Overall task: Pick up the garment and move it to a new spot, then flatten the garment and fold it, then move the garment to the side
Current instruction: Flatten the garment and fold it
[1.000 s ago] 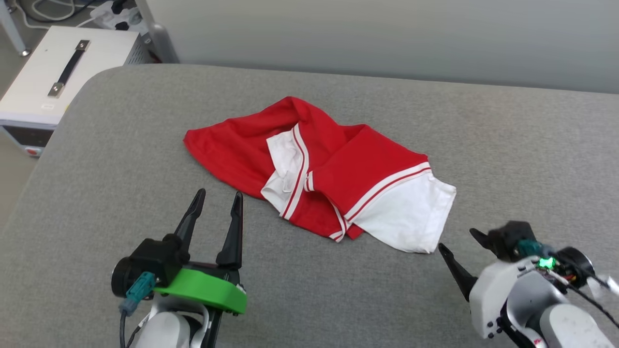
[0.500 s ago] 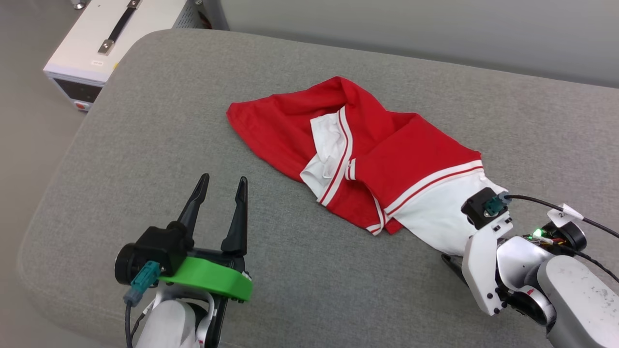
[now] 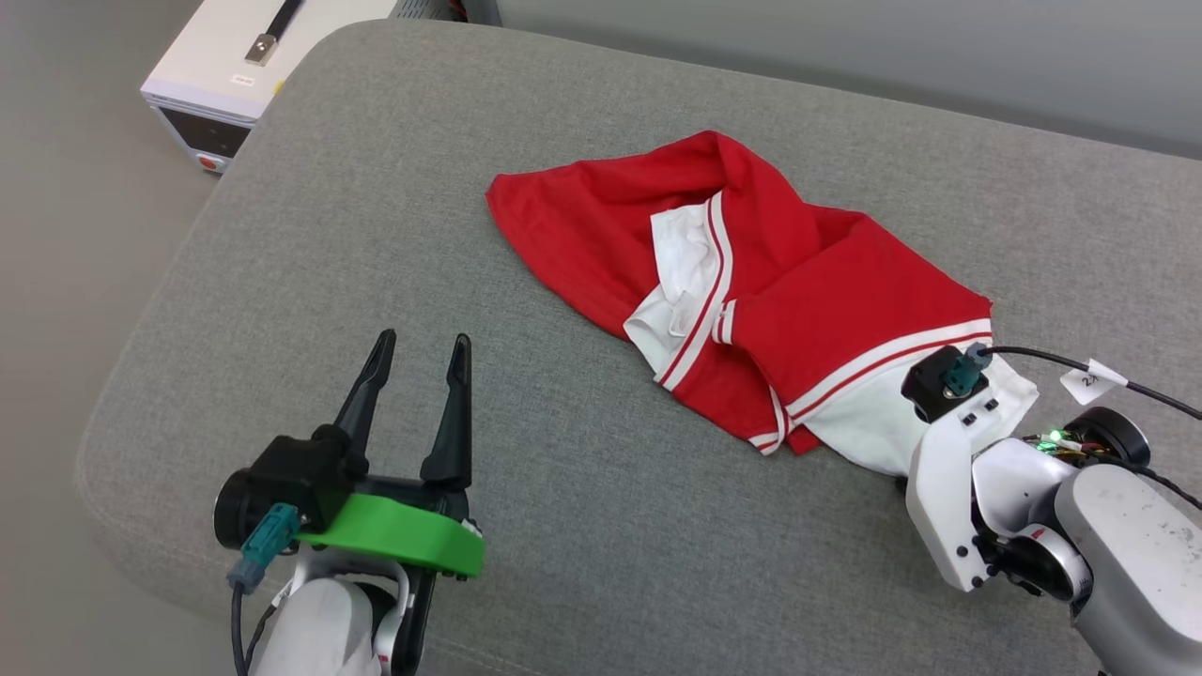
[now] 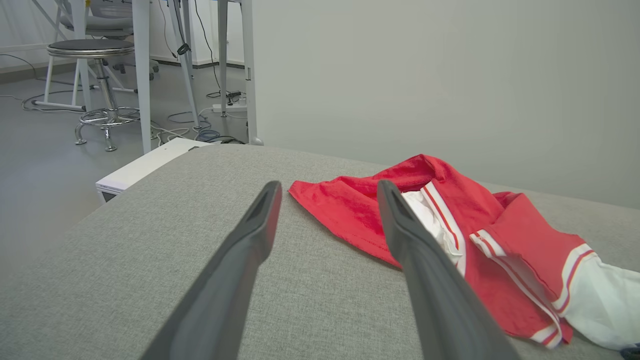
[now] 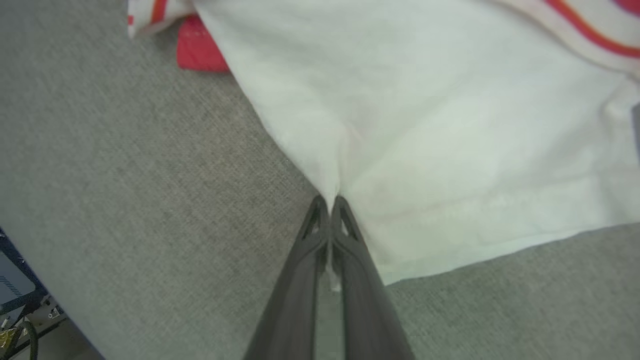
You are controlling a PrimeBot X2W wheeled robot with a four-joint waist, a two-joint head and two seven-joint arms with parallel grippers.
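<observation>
Fingers (image 5: 310, 235) on my right gripper (image 5: 330, 202) are clamped tight together, and a tuck of white cloth is caught at the tips. That's a real grasp on the garment, not an empty close. On my left gripper (image 3: 418, 338) the two fingers stand spread wide with nothing between them.

Biggest thing first: the grey pad (image 3: 376, 235), which everything sits on. My left gripper hovers over the pad's near-left part, and my right wrist is down at its near-right part. Beyond the pad's far-left corner sits a white box (image 3: 235, 56), out of play.

Next, the garment (image 3: 751, 272): red, crumpled, lying on the pad just right of its middle, not yet flattened. Its long axis runs diagonally across the pad, from a red corner at the far left down to the near right. Smaller again is the white sleeve (image 3: 864, 422) at that near-right end. Smallest is the pinch itself, on the sleeve's edge.

Here's what the lift turns on, as I read it. The whole length of the shirt lies ahead of the right fingers, up and leftward across the pad, and the right arm is much the nearer one. The left gripper is well apart from the cloth, with the red corner ahead and to the right of its tips. Lifting from this one end, I'd expect the rest to trail below the sleeve.
</observation>
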